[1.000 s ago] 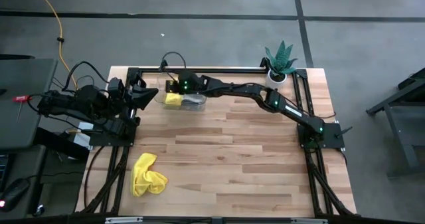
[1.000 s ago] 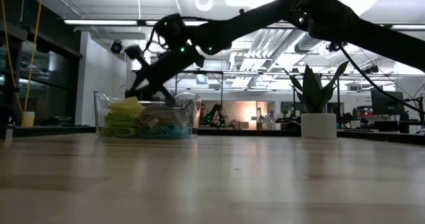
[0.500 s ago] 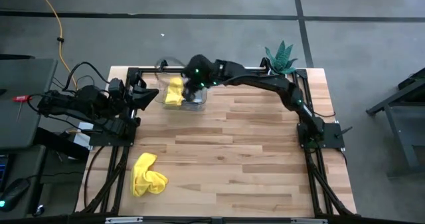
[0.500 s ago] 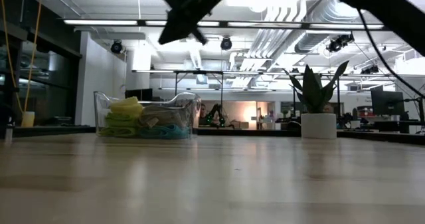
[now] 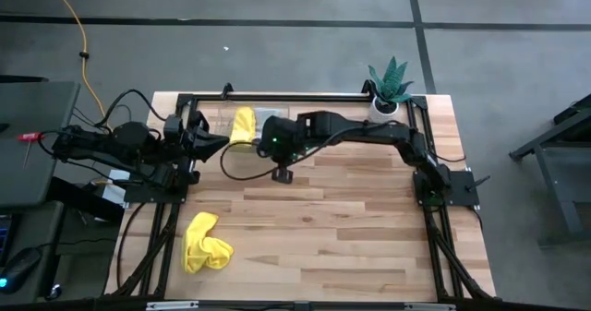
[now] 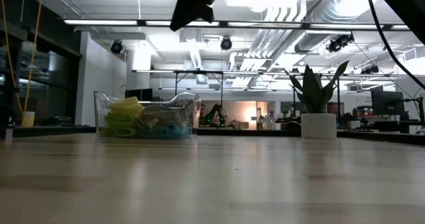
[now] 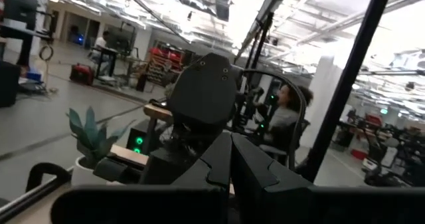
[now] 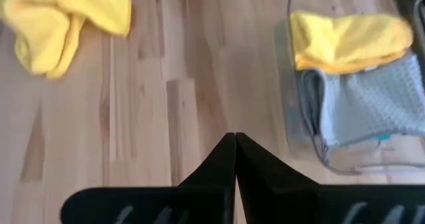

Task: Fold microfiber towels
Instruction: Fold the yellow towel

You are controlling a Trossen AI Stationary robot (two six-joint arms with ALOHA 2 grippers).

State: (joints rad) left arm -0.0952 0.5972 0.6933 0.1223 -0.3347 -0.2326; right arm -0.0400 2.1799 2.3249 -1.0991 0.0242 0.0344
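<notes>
The right tool (image 5: 277,148) is hanging above the desk (image 5: 351,228), just off the clear tray (image 5: 268,116) at the desk's far edge, its fingers (image 8: 226,164) clenched together on nothing. In the low view it is showing only as a dark shape (image 6: 192,4) high over the tray (image 6: 147,114). The left tool (image 5: 214,137) is waiting at the desk's left edge near the far corner, its fingers (image 7: 229,171) also clenched and empty.

One yellow towel (image 5: 243,126) is lying on top of the tray's contents, towards the tray's left end. In the right wrist view this towel (image 8: 352,41) is sitting beside a grey towel (image 8: 362,111) inside the tray (image 8: 292,117). From the low view, a stack is showing through the tray's clear wall: yellow (image 6: 126,106) on top, a green towel (image 6: 119,123) under it, a teal towel (image 6: 159,131) at the bottom and the grey one (image 6: 166,114) beside them.

A second yellow towel (image 5: 204,242) is lying crumpled on the desk near the left edge, towards the near corner, well apart from the tray and both tools. A potted plant (image 5: 388,88) is standing at the far right corner.
</notes>
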